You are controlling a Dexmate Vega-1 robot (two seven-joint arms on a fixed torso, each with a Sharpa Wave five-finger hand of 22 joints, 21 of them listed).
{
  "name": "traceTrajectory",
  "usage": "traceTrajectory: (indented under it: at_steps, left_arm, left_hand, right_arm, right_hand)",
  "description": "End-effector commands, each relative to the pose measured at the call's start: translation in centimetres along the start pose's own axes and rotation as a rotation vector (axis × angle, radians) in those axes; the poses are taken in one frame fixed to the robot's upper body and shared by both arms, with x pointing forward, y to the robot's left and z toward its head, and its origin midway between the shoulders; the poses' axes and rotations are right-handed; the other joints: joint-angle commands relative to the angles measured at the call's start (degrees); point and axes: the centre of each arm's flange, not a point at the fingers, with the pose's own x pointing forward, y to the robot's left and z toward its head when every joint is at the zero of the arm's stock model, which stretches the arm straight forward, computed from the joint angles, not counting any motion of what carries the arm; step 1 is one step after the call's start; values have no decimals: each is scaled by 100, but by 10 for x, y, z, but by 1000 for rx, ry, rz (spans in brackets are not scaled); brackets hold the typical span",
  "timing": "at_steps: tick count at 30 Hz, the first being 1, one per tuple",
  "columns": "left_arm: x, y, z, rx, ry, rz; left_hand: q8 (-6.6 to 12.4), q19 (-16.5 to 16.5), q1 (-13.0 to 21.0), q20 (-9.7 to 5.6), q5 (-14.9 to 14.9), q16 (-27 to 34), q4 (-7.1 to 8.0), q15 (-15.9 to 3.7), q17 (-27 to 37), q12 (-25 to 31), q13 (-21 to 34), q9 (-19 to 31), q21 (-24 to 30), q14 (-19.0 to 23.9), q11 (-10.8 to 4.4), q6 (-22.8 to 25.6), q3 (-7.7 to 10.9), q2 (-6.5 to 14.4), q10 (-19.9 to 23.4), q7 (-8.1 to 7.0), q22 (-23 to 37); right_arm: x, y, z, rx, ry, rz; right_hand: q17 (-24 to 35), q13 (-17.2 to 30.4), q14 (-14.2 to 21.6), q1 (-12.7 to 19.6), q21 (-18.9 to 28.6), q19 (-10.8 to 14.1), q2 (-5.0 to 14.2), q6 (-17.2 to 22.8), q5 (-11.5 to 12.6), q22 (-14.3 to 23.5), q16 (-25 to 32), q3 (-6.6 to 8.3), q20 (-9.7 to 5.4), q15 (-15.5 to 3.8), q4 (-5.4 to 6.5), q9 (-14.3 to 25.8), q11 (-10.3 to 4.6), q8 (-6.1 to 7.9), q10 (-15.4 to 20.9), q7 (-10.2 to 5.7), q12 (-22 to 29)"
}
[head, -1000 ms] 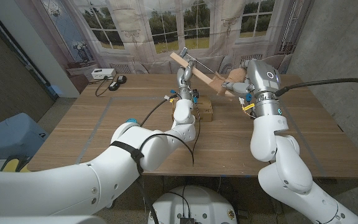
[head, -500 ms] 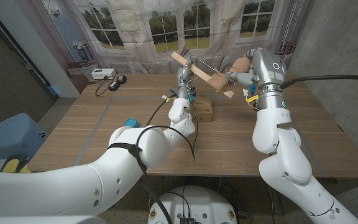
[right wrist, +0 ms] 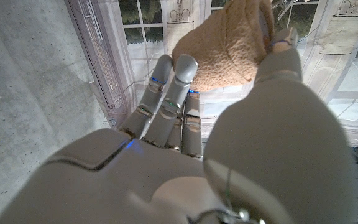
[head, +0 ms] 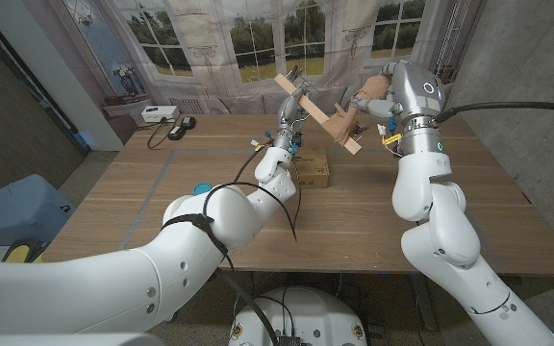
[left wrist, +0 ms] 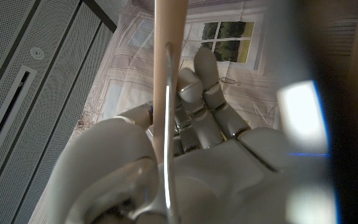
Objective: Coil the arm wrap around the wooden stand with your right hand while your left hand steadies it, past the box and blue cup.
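The robot's left hand [head: 288,113] grips the light wooden stand [head: 317,111], a long pale slat held up in the air over the far middle of the table and tilted down toward the right. Over the last second the stand has swung higher and steeper, and its lower end now points at the right arm. The robot's right hand [head: 373,94] has risen and drawn back toward the far right; it is clamped on a tan, fuzzy fabric arm wrap [right wrist: 225,46], bunched between thumb and fingers [right wrist: 166,99] in the right wrist view. Part of the wrap already sits on the stand's lower half, so the rise of the right hand looks like one more turn being carried round the wood. The small brown cardboard box [head: 312,169] lies on the wooden table [head: 142,202] just below the stand, and the blue cup [head: 201,188] peeks out beside the left arm, nearer and to the left
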Motion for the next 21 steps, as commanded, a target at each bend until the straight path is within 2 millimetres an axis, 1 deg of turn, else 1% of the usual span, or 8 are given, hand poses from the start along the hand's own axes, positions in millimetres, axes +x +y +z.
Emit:
traceTrajectory:
  at_steps: [1, 2, 6, 11, 15, 18, 20, 21]
  left_arm:
    - [1, -1, 0, 7, 7, -14]
    - [1, -1, 0, 6, 7, -13]
    - [1, -1, -1, 3, 6, -10]
    - [0, -1, -1, -5, 7, -10]
    - [0, 1, 0, -3, 7, -12]
    - [-1, 2, 0, 1, 6, -12]
    - [-1, 2, 0, 2, 5, -11]
    - [-1, 2, 0, 3, 4, -13]
  left_hand:
    - [49, 33, 14, -552, 11, 13, 455, -23, 16, 705, 764, 11, 14, 33, -88, 25, 499, 88, 76, -32, 12]
    - [51, 30, 14, -555, 11, 13, 455, -23, 16, 703, 765, 11, 11, 34, -99, 25, 498, 88, 69, -36, 10]
    - [59, 31, 13, -556, 10, 13, 455, -22, 17, 699, 765, 6, 10, 33, -102, 33, 496, 88, 54, -39, 6]
    - [58, 31, 13, -552, 9, 10, 454, -21, 19, 696, 765, -15, 5, 25, -101, 33, 492, 88, 42, -36, -5]
    - [65, 19, 12, -555, 8, 9, 454, -22, 20, 699, 764, -12, 5, 24, -91, 26, 489, 87, 50, -42, -3]
    - [67, 25, 12, -556, 7, 7, 454, -22, 20, 696, 765, -25, 6, 21, -93, 33, 487, 88, 37, -33, -8]
    - [71, 27, 11, -557, 7, 7, 454, -22, 20, 700, 764, -24, 2, 20, -82, 27, 486, 88, 48, -35, -17]
    - [71, 19, 11, -555, 6, 7, 454, -22, 20, 697, 764, -27, 7, 20, -88, 27, 485, 88, 41, -35, -6]
  right_arm:
    - [9, 0, -1, 1, -30, -103]
    - [11, 1, -1, -1, -29, -93]
    - [17, 3, -3, 1, -20, -78]
    - [24, 6, -5, 5, -14, -61]
    - [30, 8, -6, 9, -9, -42]
    - [34, 10, -7, 8, -3, -29]
    - [36, 11, -8, 12, 0, -23]
    - [37, 12, -9, 18, 1, -22]
  right_hand:
    - [16, 35, -110, 2009, -28, -21, 2024, 1418, 22, -2, -24, -18, -712, -236, 27, 34, -1221, 2, 1867, -1203, 27]
    - [16, 30, -115, 2005, -30, -22, 2025, 1413, 25, -2, -30, -22, -719, -236, 30, 34, -1246, 0, 1863, -1214, 21]
    - [12, -6, -124, 1996, -37, -28, 2029, 1415, 34, -2, -47, -31, -723, -237, 40, 30, -1244, 1, 1864, -1216, -6]
    - [2, -74, -148, 1981, -43, -24, 2042, 1421, 45, -3, -83, -41, -730, -233, 56, 18, -1242, -2, 1862, -1169, -54]
    - [-5, -119, -138, 2001, -47, -21, 2039, 1468, 51, -4, -101, -41, -732, -237, 46, -2, -1234, 7, 1902, -1150, -70]
    - [-12, -206, -103, 2036, -60, -33, 2026, 1511, 54, -6, -117, -42, -766, -236, 23, -45, -1162, 3, 1971, -1101, -103]
    - [-12, -223, -79, 2059, -64, -36, 2026, 1529, 53, -6, -117, -36, -776, -237, 9, -64, -1153, 1, 1995, -1078, -107]
    - [-12, -252, -54, 2085, -62, -29, 2029, 1535, 49, -6, -115, -27, -770, -238, -7, -83, -1125, -6, 2022, -1066, -116]
